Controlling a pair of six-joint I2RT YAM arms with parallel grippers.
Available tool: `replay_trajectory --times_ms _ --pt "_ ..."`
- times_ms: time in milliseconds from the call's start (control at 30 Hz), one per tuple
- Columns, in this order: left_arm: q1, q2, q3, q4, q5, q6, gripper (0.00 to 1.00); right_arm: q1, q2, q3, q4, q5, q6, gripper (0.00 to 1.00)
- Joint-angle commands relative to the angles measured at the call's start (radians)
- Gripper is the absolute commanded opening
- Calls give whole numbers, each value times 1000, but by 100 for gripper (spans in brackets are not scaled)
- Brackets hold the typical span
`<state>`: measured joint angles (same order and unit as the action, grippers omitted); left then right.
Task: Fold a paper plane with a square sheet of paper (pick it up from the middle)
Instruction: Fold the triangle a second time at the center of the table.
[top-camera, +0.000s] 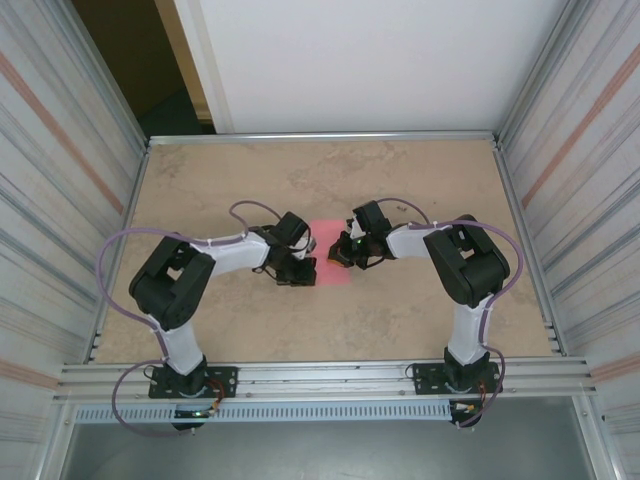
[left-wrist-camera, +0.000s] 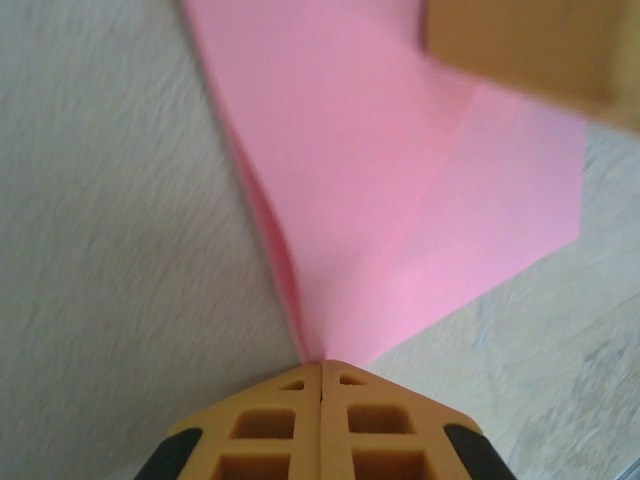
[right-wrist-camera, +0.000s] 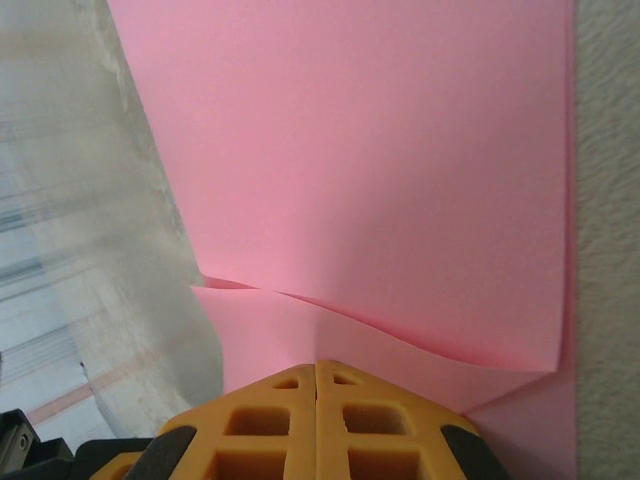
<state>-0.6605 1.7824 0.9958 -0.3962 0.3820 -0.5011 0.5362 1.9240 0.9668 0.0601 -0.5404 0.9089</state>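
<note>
The square sheet of paper (top-camera: 328, 238) is pink and lies at the middle of the table between my two grippers. In the left wrist view the paper (left-wrist-camera: 380, 170) narrows to a creased point that runs into my left gripper (left-wrist-camera: 322, 365), whose yellow fingers are shut on it. In the right wrist view the paper (right-wrist-camera: 380, 150) shows two overlapping layers with a curved free edge. My right gripper (right-wrist-camera: 317, 365) is shut on the lower layer's edge. From above, the left gripper (top-camera: 300, 270) is at the sheet's left side and the right gripper (top-camera: 345, 256) at its right side.
The beige table (top-camera: 400, 180) is walled by striped cloth curtains on the left and right and a white board at the back. A yellow finger of the right gripper (left-wrist-camera: 530, 50) shows at the top right of the left wrist view.
</note>
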Motion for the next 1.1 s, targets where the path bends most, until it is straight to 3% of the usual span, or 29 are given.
replay_trajectory --times_ms 0,233,467,833,1067 --pt "8 -50 -31 -164 -58 34 4 -1 99 -50 -177 139 4 0" --pt "15 -150 -26 14 0 -51 4 -1 99 -49 -175 137 4 0" --pt "21 -54 0 157 68 -142 4 -1 94 -45 -172 132 4 0" --pt "44 27 -6 128 36 -166 2 -2 68 -30 -172 124 -8 0" --pt "45 50 -44 88 -3 -190 0 -18 6 53 -181 79 -101 0"
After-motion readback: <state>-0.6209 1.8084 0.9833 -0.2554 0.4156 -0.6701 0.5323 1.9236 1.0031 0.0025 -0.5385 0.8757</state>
